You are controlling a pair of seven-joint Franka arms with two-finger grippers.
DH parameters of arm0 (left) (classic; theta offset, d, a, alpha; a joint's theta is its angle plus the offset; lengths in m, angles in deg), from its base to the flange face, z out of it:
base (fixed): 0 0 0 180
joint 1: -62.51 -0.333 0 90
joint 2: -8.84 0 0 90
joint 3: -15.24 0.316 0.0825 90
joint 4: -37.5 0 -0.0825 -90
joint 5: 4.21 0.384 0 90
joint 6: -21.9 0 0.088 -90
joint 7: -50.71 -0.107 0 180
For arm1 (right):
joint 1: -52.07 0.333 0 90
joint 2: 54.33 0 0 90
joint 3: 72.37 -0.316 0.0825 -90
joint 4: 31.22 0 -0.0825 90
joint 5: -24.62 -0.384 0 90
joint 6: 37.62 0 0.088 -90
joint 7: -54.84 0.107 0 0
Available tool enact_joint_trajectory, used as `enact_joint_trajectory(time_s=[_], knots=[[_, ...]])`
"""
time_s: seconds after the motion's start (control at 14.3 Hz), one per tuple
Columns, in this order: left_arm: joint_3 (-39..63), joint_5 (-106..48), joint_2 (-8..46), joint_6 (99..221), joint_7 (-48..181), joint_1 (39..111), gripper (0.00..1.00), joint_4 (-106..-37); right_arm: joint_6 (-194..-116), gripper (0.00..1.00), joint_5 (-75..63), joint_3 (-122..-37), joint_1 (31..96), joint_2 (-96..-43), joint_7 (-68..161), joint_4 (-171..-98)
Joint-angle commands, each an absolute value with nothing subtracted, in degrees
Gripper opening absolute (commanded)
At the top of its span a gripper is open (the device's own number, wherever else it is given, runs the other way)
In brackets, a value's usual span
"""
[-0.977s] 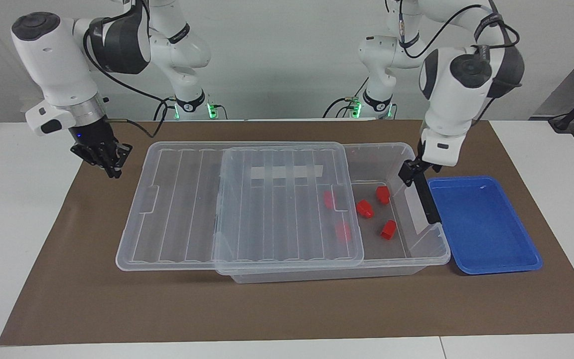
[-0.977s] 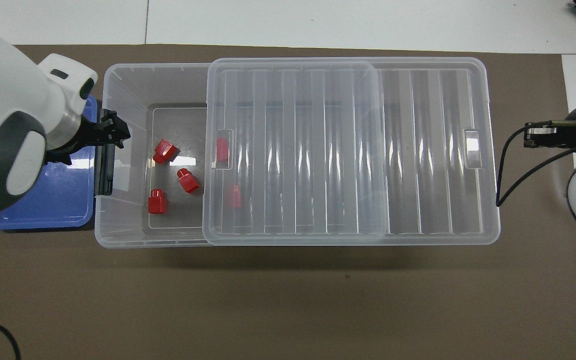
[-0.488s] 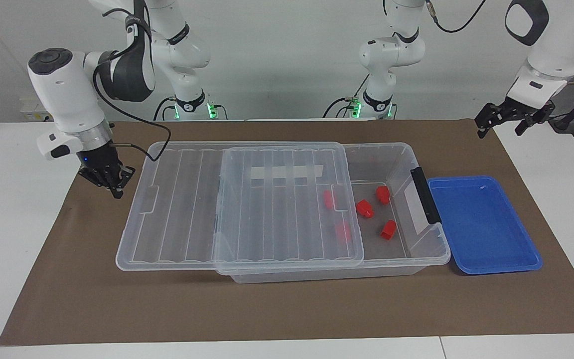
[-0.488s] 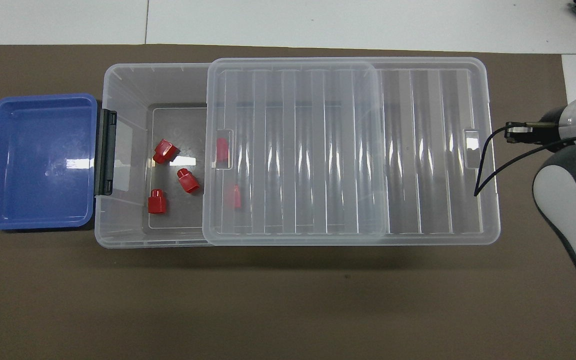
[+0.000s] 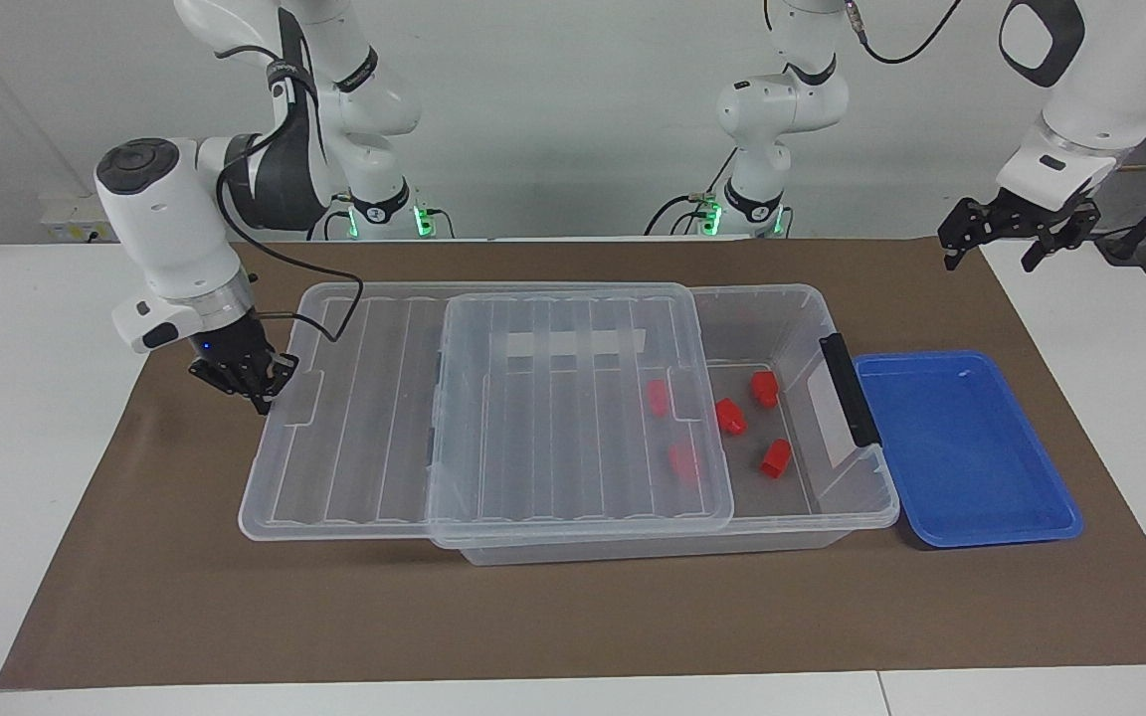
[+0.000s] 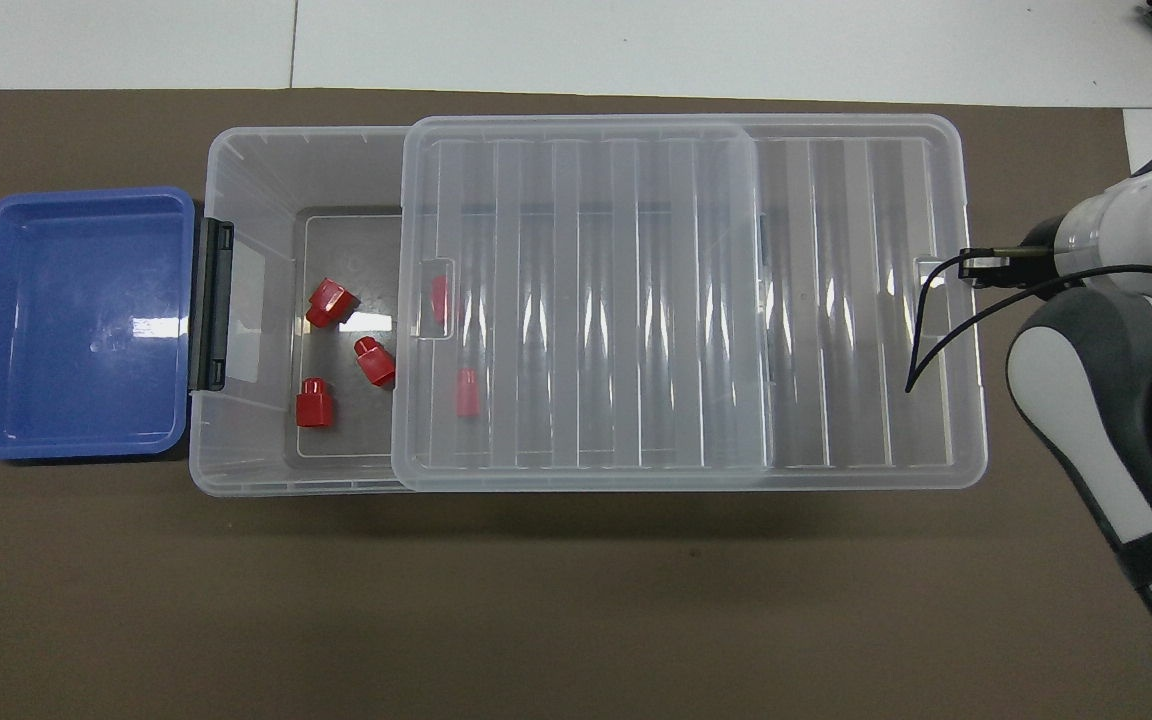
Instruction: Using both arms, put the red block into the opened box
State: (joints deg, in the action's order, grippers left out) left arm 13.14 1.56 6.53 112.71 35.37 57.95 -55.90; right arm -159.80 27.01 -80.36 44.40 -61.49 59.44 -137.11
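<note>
No text, label, brand, number or sign can be read on anything here

Bright, even light falls from above in both views. White glare streaks run along the ribs of the clear ribbed plastic lid (image 6: 586, 300), and a bright patch sits on the shallow blue plastic tray (image 6: 151, 327). A soft shadow lies on the brown paper mat (image 6: 576, 600) beside the clear plastic box (image 5: 837, 512). Both views are sharp.
</note>
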Motion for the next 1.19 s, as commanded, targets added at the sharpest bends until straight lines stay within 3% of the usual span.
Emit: enact_joint_trajectory(time_s=[0.0,0.42,0.7,1.12], knots=[[10.68,1.24,4.19,112.6,35.07,60.57,1.0,-56.19,-161.02,0.0,26.11,-80.63,47.48,-61.53,58.62,-137.48],[16.55,1.07,5.49,110.5,35.24,71.11,1.0,-56.11,-160.14,0.0,26.03,-80.72,54.17,-61.44,58.71,-137.74],[20.68,0.46,9.63,105.22,35.95,74.11,1.0,-47.07,-160.14,0.0,26.03,-80.81,57.25,-61.36,58.8,-138.27],[18.42,-2.36,7.89,110.91,48.95,73.5,1.0,-51.42,-160.93,0.0,26.03,-80.89,59.54,-61.36,58.8,-138.71]])
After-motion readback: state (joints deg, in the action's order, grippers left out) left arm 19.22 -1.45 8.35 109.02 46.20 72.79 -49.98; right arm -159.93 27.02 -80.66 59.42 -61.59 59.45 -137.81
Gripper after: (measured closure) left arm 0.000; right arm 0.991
